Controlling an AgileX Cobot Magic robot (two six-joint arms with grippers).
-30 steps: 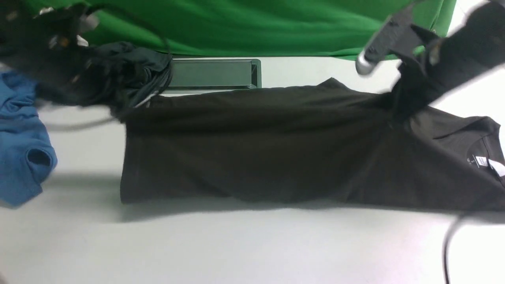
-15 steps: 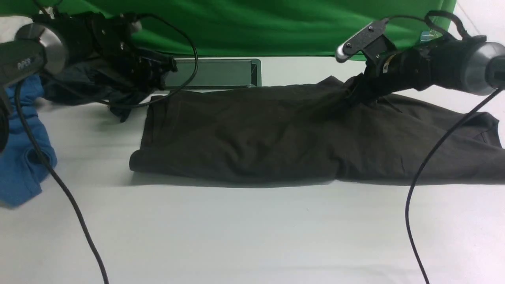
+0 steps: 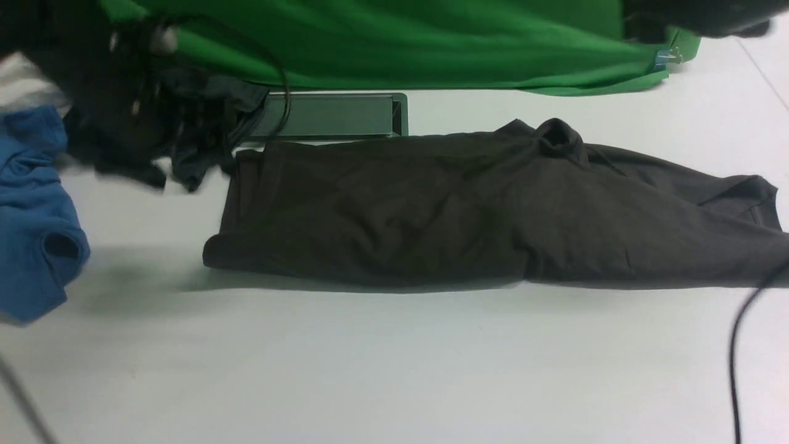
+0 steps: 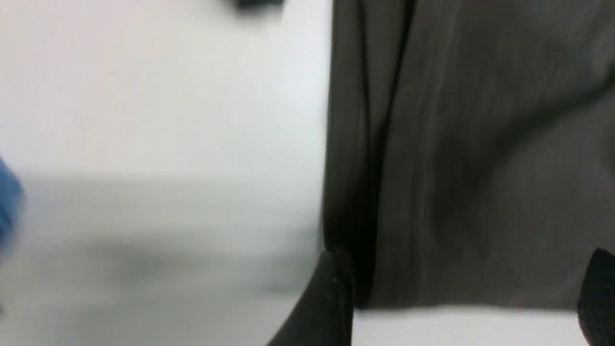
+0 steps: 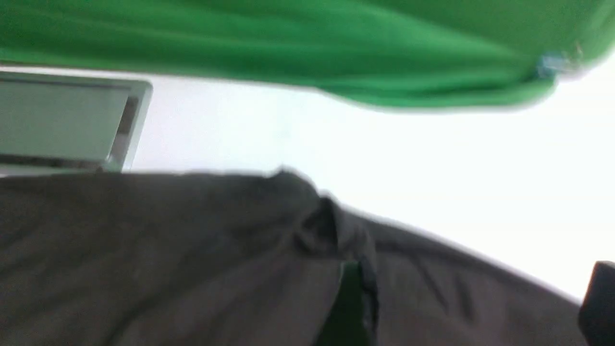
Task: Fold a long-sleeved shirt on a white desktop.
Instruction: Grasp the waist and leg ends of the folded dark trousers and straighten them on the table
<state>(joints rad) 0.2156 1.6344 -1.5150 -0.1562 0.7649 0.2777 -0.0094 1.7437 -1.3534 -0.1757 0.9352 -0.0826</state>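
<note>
We've got the left arm (image 3: pixel 111 92) as a blurred black bulk, a small pale round cap (image 3: pixel 163 40) showing on it; a thin black cable (image 3: pixel 282 80) loops off its side; the right arm (image 3: pixel 696 15) is a black smear too, its detail lost to blur; a second black cable (image 3: pixel 736 345) curves along the front view's right edge; up close, the left gripper (image 4: pixel 463 307) shows two matte black fingers (image 4: pixel 331 307), rounded at the tips; the right gripper (image 5: pixel 473 312) shows one black finger (image 5: pixel 598 302) and a dark green-tinged finger (image 5: pixel 348 307).
</note>
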